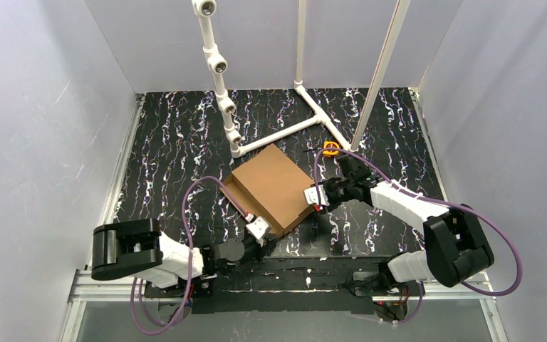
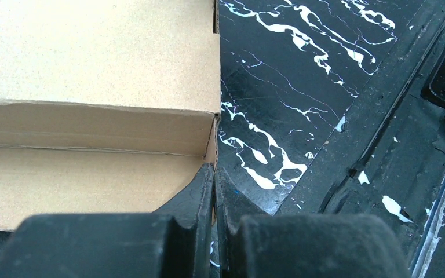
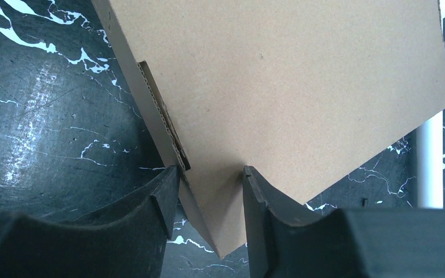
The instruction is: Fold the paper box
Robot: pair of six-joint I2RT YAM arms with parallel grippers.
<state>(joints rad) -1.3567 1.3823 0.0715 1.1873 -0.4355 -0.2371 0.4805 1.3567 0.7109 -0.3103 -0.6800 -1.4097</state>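
**Top external.** Paper box (image 1: 274,187) lies about mid-bench (image 1: 171,142), turned at an angle, lid panel up, one side still open toward the left. Left end effector (image 1: 258,228) is at the box's near corner. Right end effector (image 1: 316,197) is at its right corner. A white pipe frame (image 1: 278,135) stands at the far edge, and a small orange item (image 1: 331,149) sits beside it.

**Left wrist.** Left end effector (image 2: 214,171) has its fingers (image 2: 200,197) pressed together, tips touching the lower end of the paper box's (image 2: 92,58) corner wall. Cannot tell whether cardboard is caught between them.

**Right wrist.** Right end effector (image 3: 211,174) is spread, straddling a corner of the paper box (image 3: 290,75). One finger (image 3: 165,200) is against the corrugated side edge, and the other sits over the flat top panel.
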